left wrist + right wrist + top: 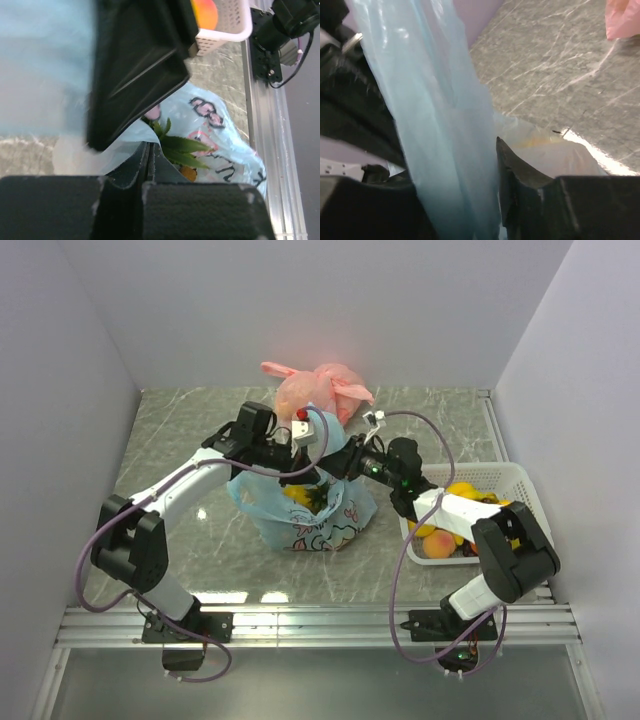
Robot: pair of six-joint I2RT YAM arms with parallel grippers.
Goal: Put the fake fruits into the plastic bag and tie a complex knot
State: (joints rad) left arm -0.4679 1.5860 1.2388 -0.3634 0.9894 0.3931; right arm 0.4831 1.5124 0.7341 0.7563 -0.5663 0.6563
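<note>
The light-blue plastic bag (318, 523) stands in the middle of the table with a pineapple (304, 496) and other fruit inside. My left gripper (300, 443) is above the bag's mouth, shut on a thin fold of the bag (127, 145). In its wrist view the jaws (148, 152) are pressed together, with the green pineapple crown (182, 147) just beyond. My right gripper (347, 462) is at the bag's right top edge. A bunched bag handle (445, 130) runs between its fingers (517, 175), and its left finger is hidden by the film. More fake fruits (448, 532) lie in the basket.
A white perforated basket (515, 480) sits at the right near the wall. A pink-orange knotted bag (318, 388) lies at the back, just behind the grippers. White walls close in the left, back and right sides. A metal rail runs along the near edge.
</note>
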